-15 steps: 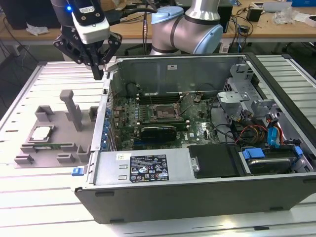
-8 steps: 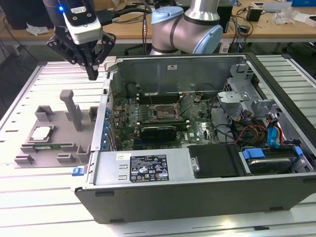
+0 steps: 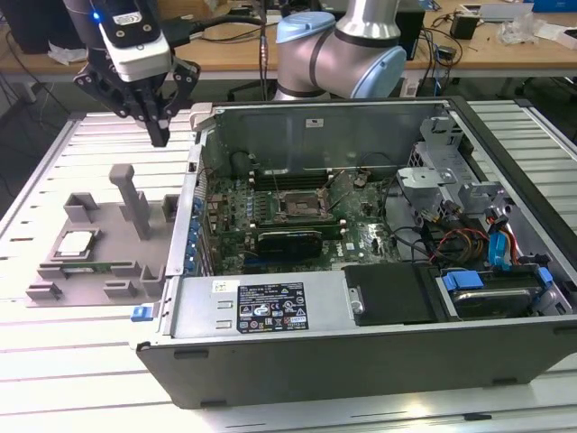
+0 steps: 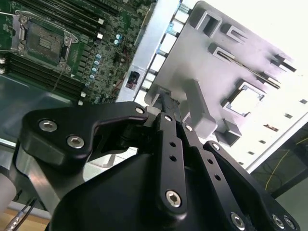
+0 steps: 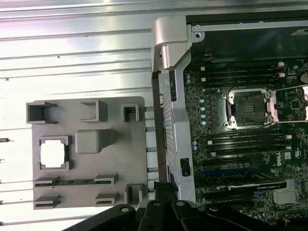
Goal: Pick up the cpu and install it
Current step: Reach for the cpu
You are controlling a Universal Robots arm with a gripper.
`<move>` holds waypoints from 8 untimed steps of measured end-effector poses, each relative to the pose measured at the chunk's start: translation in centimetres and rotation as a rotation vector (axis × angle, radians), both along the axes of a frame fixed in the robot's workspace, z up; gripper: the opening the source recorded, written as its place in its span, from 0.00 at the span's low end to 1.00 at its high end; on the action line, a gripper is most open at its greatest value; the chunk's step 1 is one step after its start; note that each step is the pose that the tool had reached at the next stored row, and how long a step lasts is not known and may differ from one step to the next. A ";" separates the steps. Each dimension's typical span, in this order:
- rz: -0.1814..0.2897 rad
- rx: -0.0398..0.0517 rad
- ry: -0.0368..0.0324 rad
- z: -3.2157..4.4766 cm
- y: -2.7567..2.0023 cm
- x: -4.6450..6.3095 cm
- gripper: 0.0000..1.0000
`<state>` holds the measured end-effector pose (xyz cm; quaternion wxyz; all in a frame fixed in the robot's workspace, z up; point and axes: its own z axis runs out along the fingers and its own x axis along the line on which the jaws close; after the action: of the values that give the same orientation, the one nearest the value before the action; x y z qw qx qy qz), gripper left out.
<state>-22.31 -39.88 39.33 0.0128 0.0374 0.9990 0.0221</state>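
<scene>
The black two-fingered gripper (image 3: 160, 137) hangs in the air with its fingers pointing straight down, over the right edge of the grey plastic fixture plate (image 3: 113, 245), beside the left wall of the open grey metal computer case (image 3: 361, 352). Its jaws are pressed together to a point with nothing between them. The arm's silver and pale-blue joint (image 3: 361, 45) rises behind the case. The cpu (image 3: 75, 244), a small flat square chip with a shiny silver top, lies flat in a square recess of the fixture plate, towards the exterior view's left and well below the gripper, apart from it. Inside the case, the dark square motherboard socket (image 3: 297, 206) lies open. Fixture plate and case rest on a pale slatted metal table (image 3: 54, 361).
</scene>
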 end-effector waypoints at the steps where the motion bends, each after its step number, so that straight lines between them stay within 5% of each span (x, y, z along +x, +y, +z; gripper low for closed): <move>1: 0.000 0.0000 0.0000 0.00 0.00 -0.3 0.11; 8: 0.000 0.0000 -0.0005 -0.01 0.00 -2.6 0.11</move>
<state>-24.91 -39.89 39.32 0.0130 0.0373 0.9990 0.0221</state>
